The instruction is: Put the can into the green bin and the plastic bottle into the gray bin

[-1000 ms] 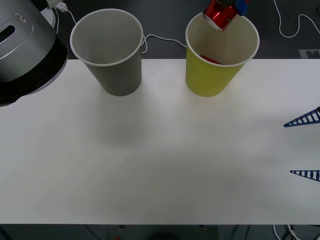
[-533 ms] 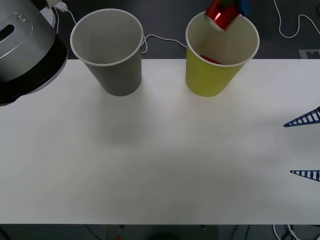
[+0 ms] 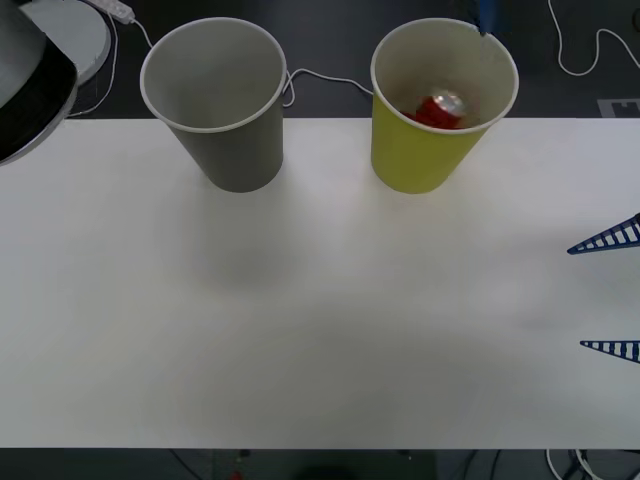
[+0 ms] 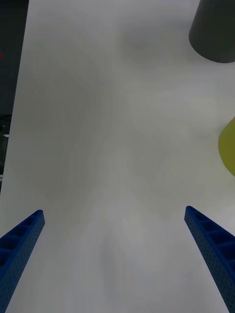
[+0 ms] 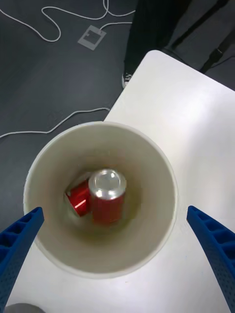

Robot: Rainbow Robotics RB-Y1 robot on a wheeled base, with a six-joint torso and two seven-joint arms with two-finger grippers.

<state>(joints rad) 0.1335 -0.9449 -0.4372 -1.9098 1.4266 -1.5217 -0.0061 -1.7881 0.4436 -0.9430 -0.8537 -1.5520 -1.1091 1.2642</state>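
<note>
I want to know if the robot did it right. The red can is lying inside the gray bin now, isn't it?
Not quite. The can is inside the green bin, not the gray bin. The left wrist view looks straight down into the green bin and shows the can at the bottom, with the left end effector open above it.

Glossy metal can (image 5: 107, 201) lies in the matt, smooth green bin (image 5: 161, 161).

Front view looks down over table (image 3: 320, 330); left wrist hangs, seemingly close, above green bin (image 5: 100, 254).
</note>
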